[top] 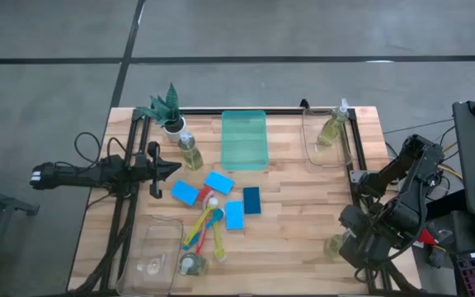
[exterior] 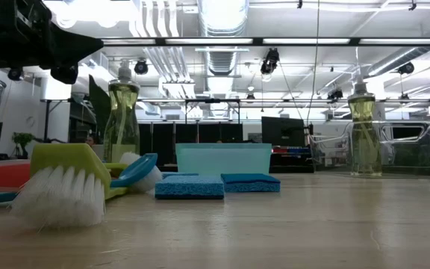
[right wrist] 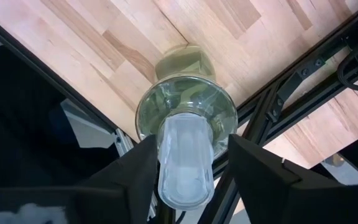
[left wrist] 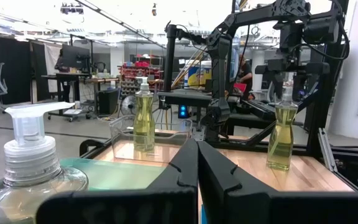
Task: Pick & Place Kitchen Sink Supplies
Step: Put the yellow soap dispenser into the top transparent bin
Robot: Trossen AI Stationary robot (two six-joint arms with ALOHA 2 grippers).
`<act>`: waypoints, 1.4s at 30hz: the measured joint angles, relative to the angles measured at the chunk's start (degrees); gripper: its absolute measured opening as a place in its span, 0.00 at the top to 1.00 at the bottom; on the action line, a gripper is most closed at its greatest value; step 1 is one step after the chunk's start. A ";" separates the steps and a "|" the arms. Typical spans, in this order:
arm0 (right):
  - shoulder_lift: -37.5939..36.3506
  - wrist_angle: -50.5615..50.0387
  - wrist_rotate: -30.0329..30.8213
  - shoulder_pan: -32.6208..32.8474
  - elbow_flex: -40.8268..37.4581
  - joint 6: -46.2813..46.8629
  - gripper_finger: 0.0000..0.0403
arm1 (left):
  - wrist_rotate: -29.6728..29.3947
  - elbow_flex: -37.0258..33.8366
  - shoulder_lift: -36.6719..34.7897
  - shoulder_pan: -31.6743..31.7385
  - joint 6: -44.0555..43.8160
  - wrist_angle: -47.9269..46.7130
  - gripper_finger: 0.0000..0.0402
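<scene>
The wooden bench (top: pixel 287 206) carries everything, with a dark arm at each side. The left arm lies level over the bench's left part, its left claw (top: pixel 176 167) clenched on nothing, fingers pressed together beside a soap bottle (top: pixel 190 152). The right arm is folded over the near right corner; the right claw (right wrist: pixel 191 165) points down with its fingers standing on either side of the white cap of a soap bottle (right wrist: pixel 187 112) that stands upright at the bench edge, and the fingers are apart from the cap, not gripping.

A green tray (top: pixel 244 139) lies at the far middle. A clear tray (top: pixel 325 140) at the far right holds another soap bottle (top: pixel 331 128); a second clear tray (top: pixel 149 266) sits at the near left. A potted plant (top: pixel 166 108) stands at the far left corner.

Four blue sponges lie mid-bench: two light ones (top: pixel 185 193) (top: pixel 218 182) side by side, a dark one (top: pixel 251 200) and another light one (top: pixel 234 214) just beside it. Brushes (top: pixel 206 229) with red, yellow, blue and green handles lie bunched near the clear tray, and a further small bottle (top: pixel 191 264) rests beside their near ends
</scene>
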 joint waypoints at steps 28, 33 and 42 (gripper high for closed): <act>-0.87 -0.02 1.21 -9.02 -0.42 -9.39 0.74 | 0.00 0.02 0.01 0.00 0.00 0.00 0.99; -2.17 -0.02 2.37 -13.93 -0.42 -14.55 0.74 | -0.01 0.01 0.02 0.00 -0.01 0.00 0.99; -5.50 -0.04 2.23 -24.89 -0.42 -23.32 0.74 | -0.01 0.00 0.00 0.00 0.00 0.00 0.99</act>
